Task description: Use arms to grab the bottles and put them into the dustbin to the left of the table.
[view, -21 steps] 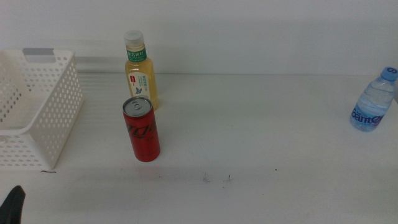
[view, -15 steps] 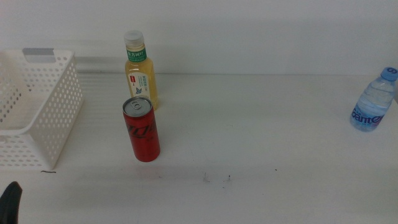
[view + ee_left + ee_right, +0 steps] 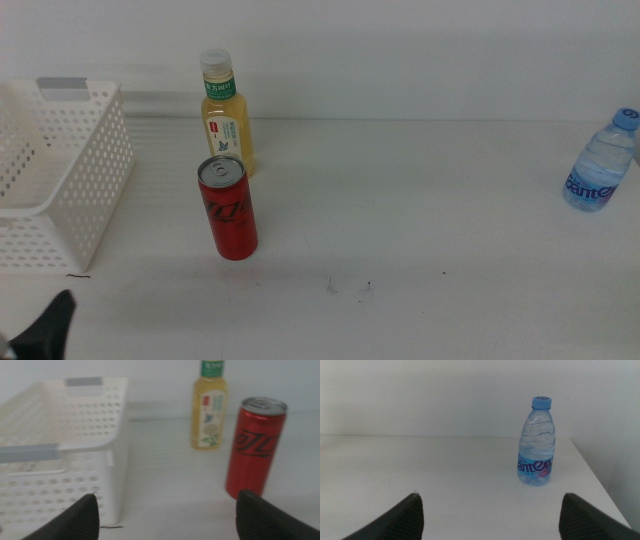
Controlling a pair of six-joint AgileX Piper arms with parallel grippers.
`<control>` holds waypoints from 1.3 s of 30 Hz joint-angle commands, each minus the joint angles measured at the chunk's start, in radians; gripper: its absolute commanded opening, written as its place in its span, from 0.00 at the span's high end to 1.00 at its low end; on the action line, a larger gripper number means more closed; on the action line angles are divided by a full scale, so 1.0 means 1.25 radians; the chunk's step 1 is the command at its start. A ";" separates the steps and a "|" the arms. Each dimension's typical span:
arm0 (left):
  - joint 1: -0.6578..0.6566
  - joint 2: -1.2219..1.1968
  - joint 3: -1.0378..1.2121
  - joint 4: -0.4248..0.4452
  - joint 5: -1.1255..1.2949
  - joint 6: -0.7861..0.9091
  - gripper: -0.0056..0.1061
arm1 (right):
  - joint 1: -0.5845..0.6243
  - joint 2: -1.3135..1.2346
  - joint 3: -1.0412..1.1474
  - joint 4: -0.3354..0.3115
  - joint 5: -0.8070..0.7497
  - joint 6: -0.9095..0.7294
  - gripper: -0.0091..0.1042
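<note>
Two wide-open black left gripper jaws face the slim red can; a bump could tip it over.

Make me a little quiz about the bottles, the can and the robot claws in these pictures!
1. True or false: the red can stands upright on the table.
2. What stands right behind the can? A) the water bottle B) the yellow tea bottle C) the white basket
3. Fill in: the white basket has ____ bottles inside that we can see.

Key:
1. True; in the left wrist view it shows above the right-hand jaw of the left claw.
2. B, the yellow tea bottle. The water bottle stands alone far to the right, ahead of the open right claw.
3. No.
</note>
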 commanded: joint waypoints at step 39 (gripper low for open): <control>-0.260 0.948 0.000 0.083 -0.923 -0.073 0.11 | 0.001 -0.004 0.003 -0.006 -0.008 -0.003 0.10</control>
